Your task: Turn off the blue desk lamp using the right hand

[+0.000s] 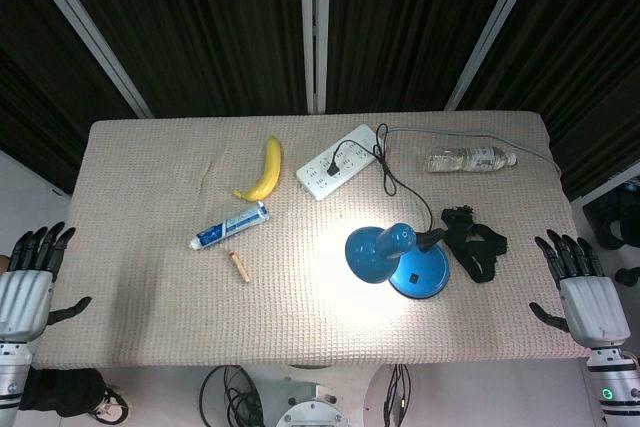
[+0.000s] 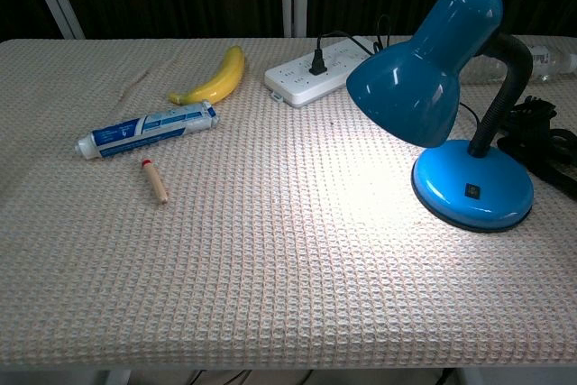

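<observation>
The blue desk lamp (image 1: 396, 259) stands right of the table's middle, lit, casting a bright patch on the cloth to its left. In the chest view the blue desk lamp (image 2: 451, 105) shows its round base with a small dark switch (image 2: 471, 190) on top and a black bent neck. My right hand (image 1: 578, 282) hangs open off the table's right edge, apart from the lamp. Open too, my left hand (image 1: 30, 277) is off the left edge. Neither hand shows in the chest view.
A black strap bundle (image 1: 474, 242) lies just right of the lamp base. A white power strip (image 1: 337, 161) with the lamp's cord, a water bottle (image 1: 467, 159), a banana (image 1: 265, 170), a toothpaste tube (image 1: 230, 226) and a small wooden peg (image 1: 238, 266) lie on the beige cloth.
</observation>
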Robot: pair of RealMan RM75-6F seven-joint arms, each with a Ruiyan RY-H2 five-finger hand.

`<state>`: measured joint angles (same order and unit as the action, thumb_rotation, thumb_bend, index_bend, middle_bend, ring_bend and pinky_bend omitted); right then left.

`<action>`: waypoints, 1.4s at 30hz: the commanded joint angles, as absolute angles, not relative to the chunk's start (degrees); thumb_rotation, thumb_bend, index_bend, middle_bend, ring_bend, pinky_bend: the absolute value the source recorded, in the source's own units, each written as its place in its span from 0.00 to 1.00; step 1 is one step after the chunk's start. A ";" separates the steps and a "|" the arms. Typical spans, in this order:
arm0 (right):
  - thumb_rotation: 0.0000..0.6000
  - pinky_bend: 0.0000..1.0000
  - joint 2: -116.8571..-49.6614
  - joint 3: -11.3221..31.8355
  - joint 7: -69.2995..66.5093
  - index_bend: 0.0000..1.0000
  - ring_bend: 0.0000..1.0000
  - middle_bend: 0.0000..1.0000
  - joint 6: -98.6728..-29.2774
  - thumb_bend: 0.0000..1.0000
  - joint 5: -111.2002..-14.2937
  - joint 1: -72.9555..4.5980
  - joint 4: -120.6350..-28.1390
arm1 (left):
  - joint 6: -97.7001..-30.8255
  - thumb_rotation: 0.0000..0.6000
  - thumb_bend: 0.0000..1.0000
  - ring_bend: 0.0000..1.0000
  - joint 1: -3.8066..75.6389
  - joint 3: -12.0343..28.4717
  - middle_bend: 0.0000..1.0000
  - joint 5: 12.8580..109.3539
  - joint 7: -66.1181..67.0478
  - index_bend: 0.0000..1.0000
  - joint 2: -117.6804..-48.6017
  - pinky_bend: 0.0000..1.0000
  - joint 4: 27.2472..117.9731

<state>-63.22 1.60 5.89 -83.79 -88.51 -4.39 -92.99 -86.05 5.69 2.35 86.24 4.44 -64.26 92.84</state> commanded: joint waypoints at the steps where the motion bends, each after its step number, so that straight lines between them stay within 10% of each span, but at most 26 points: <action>1: 1.00 0.00 -63.24 1.65 5.97 0.00 0.00 0.00 -83.82 0.08 -88.44 -4.38 -92.92 | -85.94 1.00 0.00 0.00 5.73 2.28 0.00 86.36 4.45 0.00 -64.32 0.00 92.86; 23: 1.00 0.04 -62.07 0.73 6.69 0.00 0.01 0.00 -81.56 0.08 -87.57 -4.62 -94.11 | -83.73 1.00 0.00 0.00 6.76 1.58 0.00 87.14 5.42 0.00 -65.55 0.00 93.29; 25: 1.00 0.25 -62.08 0.91 6.87 0.00 0.18 0.12 -81.80 0.10 -87.95 -4.79 -94.35 | -83.87 1.00 0.00 0.00 6.72 1.54 0.00 87.25 5.38 0.00 -65.65 0.00 93.17; 29: 1.00 0.77 -61.76 -0.15 3.67 0.00 0.77 0.75 -79.70 0.29 -89.17 -5.64 -95.58 | -84.14 1.00 0.00 0.00 6.50 1.39 0.00 87.30 5.65 0.00 -65.77 0.00 92.94; 34: 1.00 0.86 -60.48 -1.71 6.03 0.00 0.89 0.90 -75.49 0.66 -89.66 -7.13 -97.10 | -84.11 1.00 0.00 0.00 6.37 1.06 0.00 87.48 6.45 0.00 -66.01 0.00 92.98; 42: 1.00 0.88 -60.98 -3.54 8.24 0.00 0.92 0.95 -73.13 0.87 -93.31 -8.73 -98.20 | -84.58 1.00 0.00 0.00 6.06 0.73 0.00 88.01 6.01 0.00 -65.97 0.00 92.91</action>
<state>-60.82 -3.16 7.77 -73.60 -92.81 -8.35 -97.97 -84.57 6.07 0.73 88.01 6.01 -65.98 92.91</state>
